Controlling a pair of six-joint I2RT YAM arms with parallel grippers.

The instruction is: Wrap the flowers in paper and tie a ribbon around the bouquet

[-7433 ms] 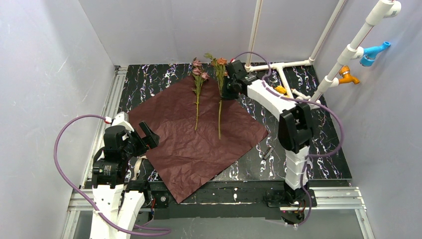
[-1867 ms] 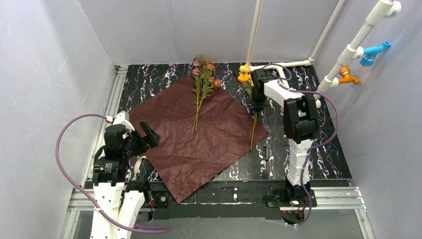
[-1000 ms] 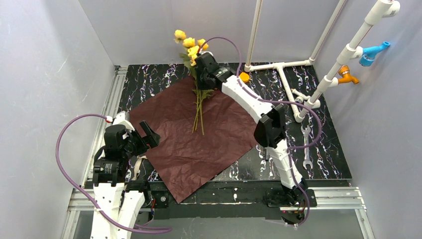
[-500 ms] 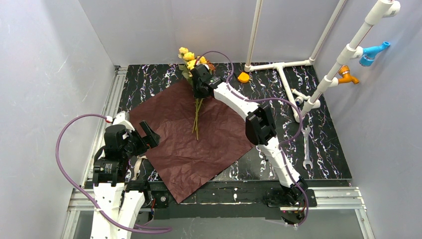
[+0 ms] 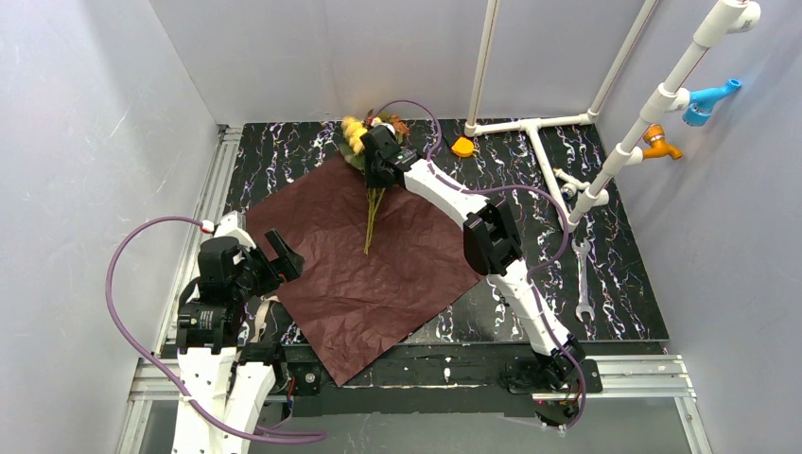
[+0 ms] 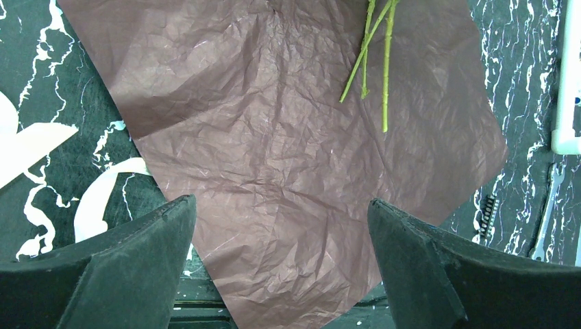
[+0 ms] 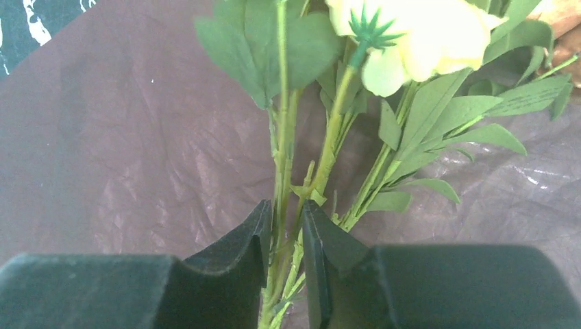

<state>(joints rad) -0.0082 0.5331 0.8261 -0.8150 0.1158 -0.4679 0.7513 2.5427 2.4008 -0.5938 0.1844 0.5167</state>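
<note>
- Paper (image 5: 378, 284): one large thin sheet, heavily crinkled, with the dull brownish-maroon side up. We list it lying flat like a diamond on the table (image 5: 284, 156), its near corner overlapping the table's near edge.
- Table: a hard black top veined with white and purple marbling.
- Flowers (image 5: 374, 192): an artificial bunch with thin long green stems, flat pointed leaves, yellow blooms (image 5: 355, 134) and a few pink-brown ones. They rest on the paper with the blooms at its far corner and the stems pointing towards the middle of the sheet. The right wrist view shows a pale yellow bloom (image 7: 411, 34) with a spiky green base.
- Ribbon (image 6: 103, 202): a flat cream strip, floppy and curling. It lies on the table just beside the paper's left edge, near the left arm's base and well apart from the flowers.
- Right gripper (image 7: 284, 236): dark wedge-shaped fingers set a narrow gap apart at the far corner of the paper. The stems pass between them just below the leaves. We cannot tell whether the stems are pinched or only enclosed.
- Left gripper (image 6: 279, 205): dark fingers spread wide, holding nothing. It hovers over the near-left part of the paper, well apart from the flowers.
- Orange cap (image 5: 462, 147): a small rounded piece on the table, right of the blooms.
- White pipes (image 5: 544, 156): smooth round tubing along the far right, joined with elbows and tees.
- Wrench (image 5: 585, 305): a slim grey metal tool lying on the table's right side.
</note>
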